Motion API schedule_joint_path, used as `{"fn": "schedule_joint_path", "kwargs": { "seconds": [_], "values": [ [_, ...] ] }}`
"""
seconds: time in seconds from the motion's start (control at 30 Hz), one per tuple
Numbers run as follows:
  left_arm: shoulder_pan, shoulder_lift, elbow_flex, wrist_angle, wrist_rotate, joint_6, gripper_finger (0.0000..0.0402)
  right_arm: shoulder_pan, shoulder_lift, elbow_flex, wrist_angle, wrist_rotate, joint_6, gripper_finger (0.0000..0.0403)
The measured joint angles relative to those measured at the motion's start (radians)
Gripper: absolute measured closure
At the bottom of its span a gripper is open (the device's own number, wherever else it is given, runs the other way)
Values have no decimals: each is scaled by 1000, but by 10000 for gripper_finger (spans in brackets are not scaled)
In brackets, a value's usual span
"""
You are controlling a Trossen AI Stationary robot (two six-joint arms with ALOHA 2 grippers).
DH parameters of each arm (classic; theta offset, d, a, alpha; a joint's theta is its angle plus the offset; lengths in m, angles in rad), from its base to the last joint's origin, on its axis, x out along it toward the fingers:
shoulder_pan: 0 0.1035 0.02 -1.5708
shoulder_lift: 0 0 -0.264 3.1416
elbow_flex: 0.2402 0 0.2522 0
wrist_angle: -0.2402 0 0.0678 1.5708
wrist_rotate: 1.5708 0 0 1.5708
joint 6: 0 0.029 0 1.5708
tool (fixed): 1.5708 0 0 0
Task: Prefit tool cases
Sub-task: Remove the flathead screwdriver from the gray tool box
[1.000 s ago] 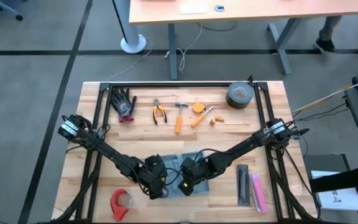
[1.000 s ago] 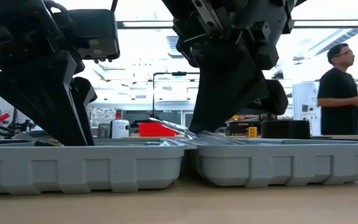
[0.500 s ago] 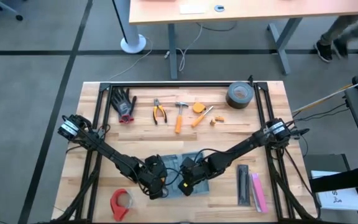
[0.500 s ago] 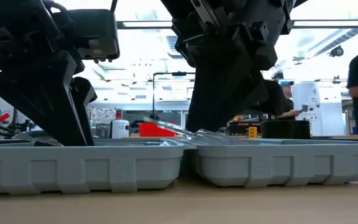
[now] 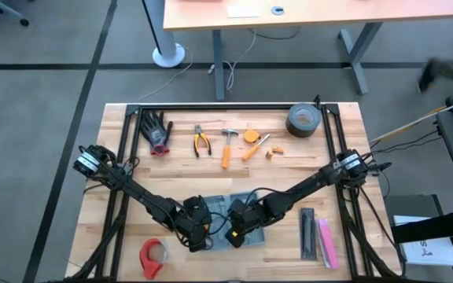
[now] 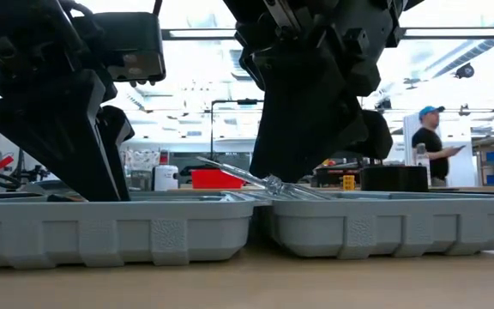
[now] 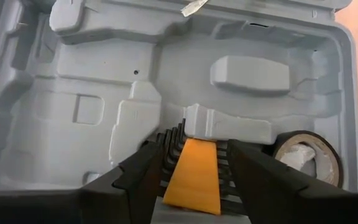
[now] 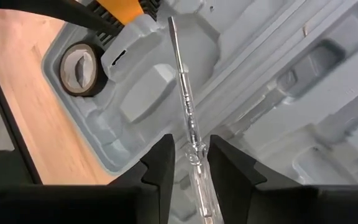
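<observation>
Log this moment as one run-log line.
left gripper: astride orange hex-key set in open tool case | right gripper: opening around clear-handled screwdriver over case

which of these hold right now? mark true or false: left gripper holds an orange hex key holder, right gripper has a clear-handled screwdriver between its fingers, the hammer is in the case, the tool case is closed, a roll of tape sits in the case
1. The left gripper holds an orange hex key holder. True.
2. The right gripper has a clear-handled screwdriver between its fingers. True.
3. The hammer is in the case. False: it lies on the table, among the tools at the far side.
4. The tool case is closed. False: it lies open, its grey moulded tray showing.
5. A roll of tape sits in the case. True: in a corner slot.
</observation>
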Motion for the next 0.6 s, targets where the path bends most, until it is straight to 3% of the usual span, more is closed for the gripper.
{"fn": "schedule_joint_path", "kwargs": {
  "seconds": [0.6],
  "values": [
    [0,0,1,-2,0,1,203,0,34,0,25,-1,-51,342]
  ]
}}
